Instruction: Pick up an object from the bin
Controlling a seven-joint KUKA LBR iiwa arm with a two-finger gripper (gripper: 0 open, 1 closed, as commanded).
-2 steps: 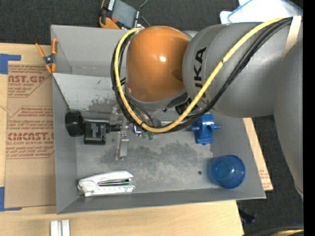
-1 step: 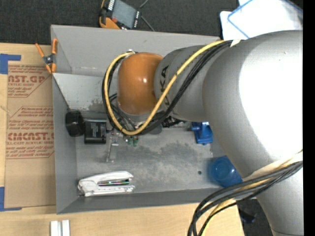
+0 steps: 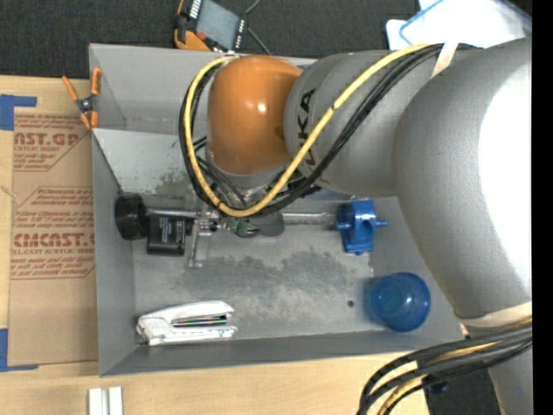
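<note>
One arm (image 3: pixel 467 145) takes up the right and upper part of the camera view. It reaches across the bin (image 3: pixel 285 266), with its orange cover (image 3: pixel 246 115) and looped yellow and black cables (image 3: pixel 194 128) over the bin's back half.

Four loose things lie on the floor, well apart from one another:
- **Blue bowl** (image 3: pixel 397 301): the largest, mouth down or rounded side up, at the front right corner.
- **White stapler** (image 3: pixel 186 322): lies flat along the front edge, toward the front left corner.
- **Blue clamp-like piece** (image 3: pixel 359 225): near the right edge, with a thin metal bar (image 3: pixel 307 220) running from it toward the centre.
- **Black piece** (image 3: pixel 160 226): against the left edge at mid-length, a round knob with a boxy block just beside it. Whether these are one thing or two cannot be told.

The gripper (image 3: pixel 206 232) sits low under the orange cover, just right of the black block and possibly touching it. The cover hides too much to tell whether the claw is spread, pressed together or pinching anything.

Judgement: the step in hand is the approach or descent, and nothing is seen lifted. The black piece is the likeliest target. The next move calls for the claw to straddle that block squarely before closing, clear of the left wall.

The legible writing includes black lettering on the arm beside the cover, of which "KA" can be read. No label on the loose things can be read.
</note>
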